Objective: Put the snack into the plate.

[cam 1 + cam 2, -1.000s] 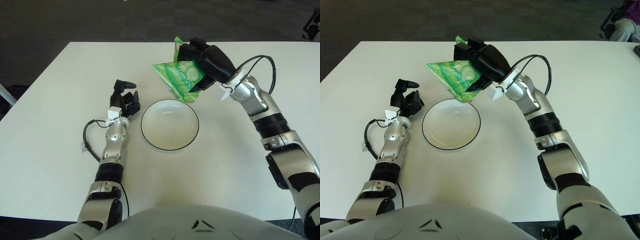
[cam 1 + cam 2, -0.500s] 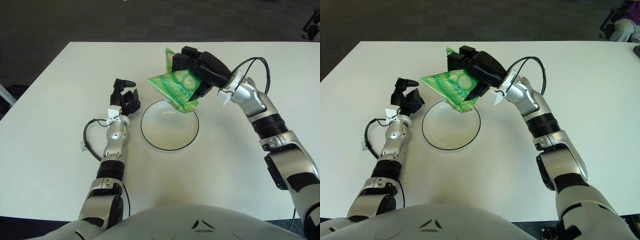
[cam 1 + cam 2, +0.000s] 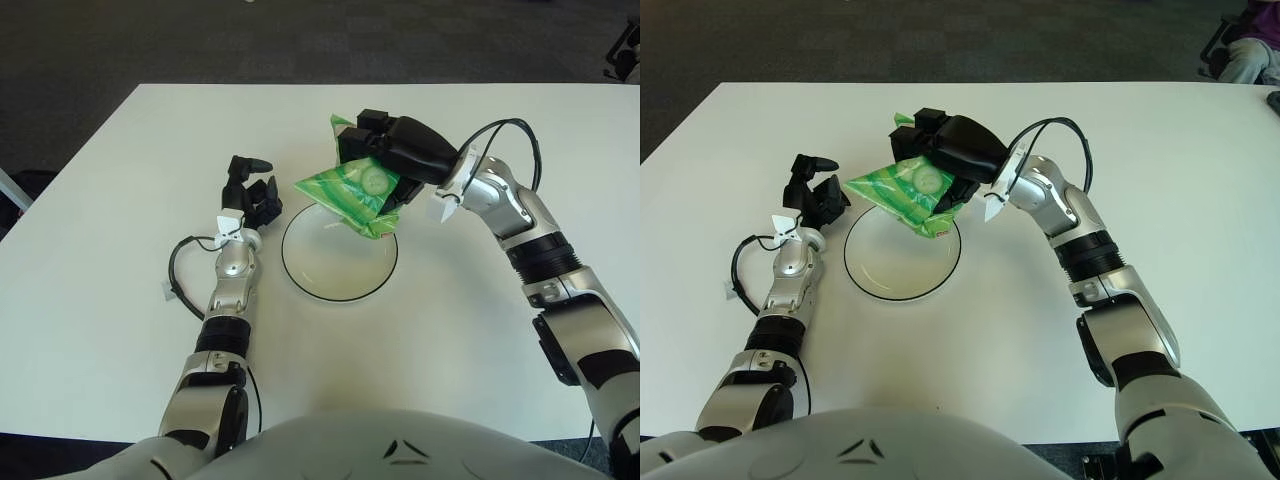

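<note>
Over on the left of the plate [image 3: 339, 255], the left robot hand [image 3: 250, 195] sits just beside the rim, fingers loosely curled and holding nothing, out of the play. The plate itself, white with a dark rim, lies on the white worktop [image 3: 120, 250] with its inside bare. Above the plate's far edge hangs the snack [image 3: 352, 192], a green packet with cucumber slices printed on it, tilted so its lower corner dips toward the bowl of the plate. Right of that, the right robot hand [image 3: 385, 155] has its black fingers clamped over the packet's upper part, carrying it in the air. The good move now, I'd say, is to bring the packet a touch nearer the plate's middle and lower it before letting go. Release from here and it may catch the far rim and tip out.
</note>
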